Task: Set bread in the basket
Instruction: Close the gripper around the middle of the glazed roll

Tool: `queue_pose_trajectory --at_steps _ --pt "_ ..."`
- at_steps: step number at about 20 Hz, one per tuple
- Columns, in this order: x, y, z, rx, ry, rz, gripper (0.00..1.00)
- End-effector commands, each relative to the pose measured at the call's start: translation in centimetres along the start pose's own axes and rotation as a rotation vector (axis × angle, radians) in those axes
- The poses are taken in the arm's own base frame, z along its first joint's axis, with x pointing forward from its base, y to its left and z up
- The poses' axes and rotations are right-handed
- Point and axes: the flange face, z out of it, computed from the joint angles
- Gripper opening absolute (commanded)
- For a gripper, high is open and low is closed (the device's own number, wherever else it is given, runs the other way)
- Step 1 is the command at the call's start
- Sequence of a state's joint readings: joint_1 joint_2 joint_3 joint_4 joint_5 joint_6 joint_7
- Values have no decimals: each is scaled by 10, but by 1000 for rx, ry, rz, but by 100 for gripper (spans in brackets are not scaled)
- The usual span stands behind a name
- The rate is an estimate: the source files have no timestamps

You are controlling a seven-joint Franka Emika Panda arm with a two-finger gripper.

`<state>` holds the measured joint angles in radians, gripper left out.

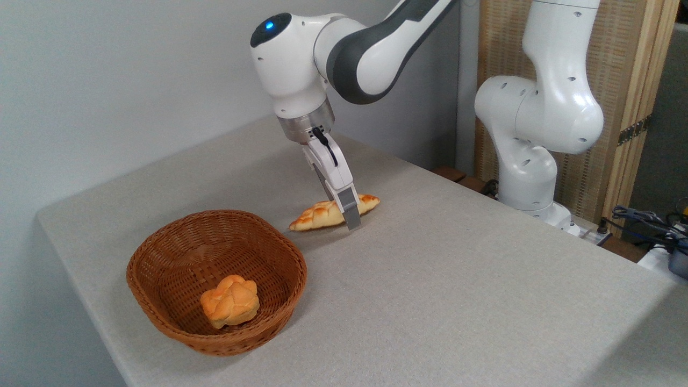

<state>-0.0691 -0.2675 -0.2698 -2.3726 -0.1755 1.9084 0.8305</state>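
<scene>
Grasp step in hand. My claw is down at tabletop level, straddling the bread near its right-hand third. Only the near finger shows in full, standing in front of the loaf; the far one is partly hidden behind it. Cannot tell whether the fingers are clamped on the loaf or just apart around it.

Bread lies flat on the tabletop, long axis running left-low to right-high, pointed ends clear on both sides of the finger. It sits just up and right of the basket, outside the rim, not touching it.

Basket already holds a small round bun toward its front; the back half looks free.

Next, as I judge it: close to a firm squeeze, lift straight up clear of the rim, carry left and toward the camera, release over the free part. Off-centre grip may let the long end droop.
</scene>
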Motion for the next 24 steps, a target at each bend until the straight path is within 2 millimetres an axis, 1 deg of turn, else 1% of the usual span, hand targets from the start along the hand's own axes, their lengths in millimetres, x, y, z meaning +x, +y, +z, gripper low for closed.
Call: queue_pose_trajectory --at_steps 1,2,3,4,8,10,19,20,21,22,24 --pt "4 -3 9 -13 35 15 26" --pt "4 -2 9 -13 34 32 22" --pt "5 -2 10 -13 32 39 22" --pt "5 -2 10 -13 32 39 19" --pt "5 -1 10 -14 31 41 18" --pt "5 -2 10 -16 30 41 16" --pt "4 -1 11 -26 19 43 15" --pt "4 -1 8 -27 18 43 12" --pt "5 1 0 -35 15 43 12" --pt "5 0 -12 -52 8 43 10" --pt "5 -1 -46 -79 21 39 9"
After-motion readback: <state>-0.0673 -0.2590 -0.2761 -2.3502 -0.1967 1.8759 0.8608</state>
